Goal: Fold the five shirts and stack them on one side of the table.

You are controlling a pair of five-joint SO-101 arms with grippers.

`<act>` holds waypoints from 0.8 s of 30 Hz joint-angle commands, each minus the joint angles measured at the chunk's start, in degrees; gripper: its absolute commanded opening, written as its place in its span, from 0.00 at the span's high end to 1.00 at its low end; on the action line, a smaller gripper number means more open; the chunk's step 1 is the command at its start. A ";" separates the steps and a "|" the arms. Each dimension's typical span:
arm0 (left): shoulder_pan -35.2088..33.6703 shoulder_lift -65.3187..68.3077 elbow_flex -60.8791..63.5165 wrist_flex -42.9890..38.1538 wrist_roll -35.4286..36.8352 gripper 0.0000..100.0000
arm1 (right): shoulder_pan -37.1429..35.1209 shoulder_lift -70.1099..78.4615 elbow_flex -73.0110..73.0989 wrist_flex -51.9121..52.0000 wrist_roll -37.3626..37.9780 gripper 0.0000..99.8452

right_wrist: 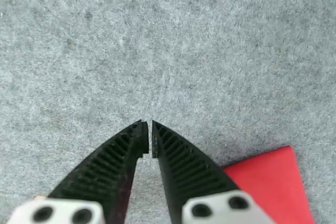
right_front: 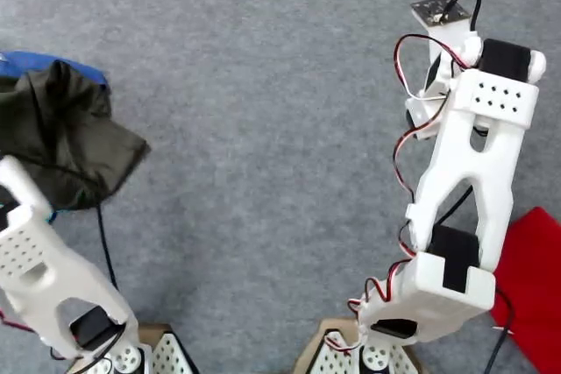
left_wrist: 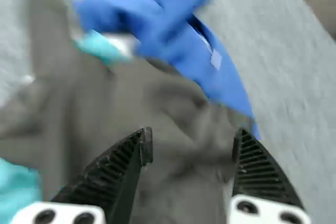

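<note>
A dark grey shirt [right_front: 70, 133] lies crumpled at the table's left edge, on top of a blue shirt [right_front: 35, 62]. In the left wrist view my left gripper [left_wrist: 191, 142] hangs open just above the grey shirt [left_wrist: 105, 124], with nothing between its fingers. Beyond it are the blue shirt [left_wrist: 178, 30] and some teal cloth [left_wrist: 100, 45]. My right gripper [right_wrist: 147, 129] is shut and empty over bare felt. A folded red shirt [right_wrist: 265, 177] lies close beside it, and the red shirt [right_front: 536, 282] also lies at the table's right edge.
Grey felt covers the table [right_front: 263, 129], with open room across the middle and back. The white right arm [right_front: 473, 172] stretches over the right side, and the left arm [right_front: 39, 260] stands at the front left. Both arm bases are at the front edge.
</note>
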 commanded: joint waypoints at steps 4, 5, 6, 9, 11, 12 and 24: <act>3.52 1.19 3.16 -1.58 0.62 0.78 | -0.57 -3.47 -0.13 0.53 -0.44 0.97; 2.46 2.42 4.13 -2.73 0.62 0.79 | -0.48 -3.47 -0.13 0.53 -0.44 0.97; 1.41 3.56 4.75 -3.25 0.53 0.79 | -0.48 -3.47 -0.13 0.53 -0.44 0.97; -2.99 6.73 6.33 -2.99 0.09 0.79 | -0.48 -3.47 -0.13 0.53 -0.44 0.97; -5.80 7.96 6.24 -1.85 0.00 0.79 | -0.57 -3.38 -0.13 0.44 -0.44 0.97; -6.77 8.84 6.24 -1.85 -0.26 0.79 | -0.57 -3.30 -0.13 0.35 -0.44 0.97; -0.97 13.05 0.26 2.55 -1.85 0.98 | -1.10 -3.03 -0.13 -0.62 -0.44 0.97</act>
